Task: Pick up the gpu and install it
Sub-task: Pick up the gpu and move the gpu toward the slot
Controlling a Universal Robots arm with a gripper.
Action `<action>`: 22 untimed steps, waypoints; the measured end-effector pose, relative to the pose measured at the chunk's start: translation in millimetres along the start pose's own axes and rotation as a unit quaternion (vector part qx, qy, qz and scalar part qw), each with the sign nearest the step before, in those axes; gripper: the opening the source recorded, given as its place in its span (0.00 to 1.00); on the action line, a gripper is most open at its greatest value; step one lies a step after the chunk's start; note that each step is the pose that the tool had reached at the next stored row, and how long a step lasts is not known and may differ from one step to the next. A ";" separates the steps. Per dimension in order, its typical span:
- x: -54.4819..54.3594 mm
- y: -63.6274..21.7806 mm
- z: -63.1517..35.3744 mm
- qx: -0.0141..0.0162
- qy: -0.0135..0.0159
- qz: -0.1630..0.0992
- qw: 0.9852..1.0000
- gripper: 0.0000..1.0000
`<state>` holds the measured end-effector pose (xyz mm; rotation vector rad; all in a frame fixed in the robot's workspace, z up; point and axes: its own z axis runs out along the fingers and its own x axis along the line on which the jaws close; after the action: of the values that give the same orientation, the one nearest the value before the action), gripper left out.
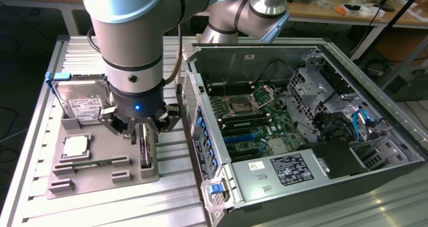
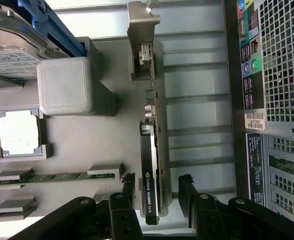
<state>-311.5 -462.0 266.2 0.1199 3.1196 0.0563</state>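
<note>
- The computer case (image 1: 394, 137) lies open, at the exterior view's right of the tray.
- The grey tray (image 1: 100, 179) holds the gpu (image 1: 144, 149). The card stands on its thin edge in a slot, near the case.
- The card's long side runs along the case wall. Its silver bracket (image 2: 139, 30) points to the hard drive (image 1: 83, 104) end.
- The gripper (image 2: 157, 182) sits over the other end. Its jaws are open, with one finger (image 2: 187, 187) on each side, not squeezing.
- To grab well, I think it should close evenly on the flat faces and stay straight, so the card does not tip.
</note>
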 end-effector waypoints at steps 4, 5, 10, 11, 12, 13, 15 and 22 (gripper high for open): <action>-0.6 1.3 3.7 0.000 0.000 0.000 1.000 0.48; -0.6 2.4 4.7 0.000 0.000 0.000 1.000 0.48; -0.1 9.1 7.7 0.000 0.000 0.001 1.000 0.48; 0.0 10.0 8.1 0.001 0.000 0.002 1.000 0.48; 0.1 10.9 8.6 0.001 0.000 0.003 1.000 0.48; 0.1 11.7 9.1 0.002 0.000 0.004 1.000 0.48; 0.3 13.3 10.3 0.004 0.000 0.005 1.000 0.48; 2.5 16.4 13.6 0.011 -0.001 0.005 1.000 0.48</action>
<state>-312.5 -445.0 253.1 0.1359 3.1184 0.0214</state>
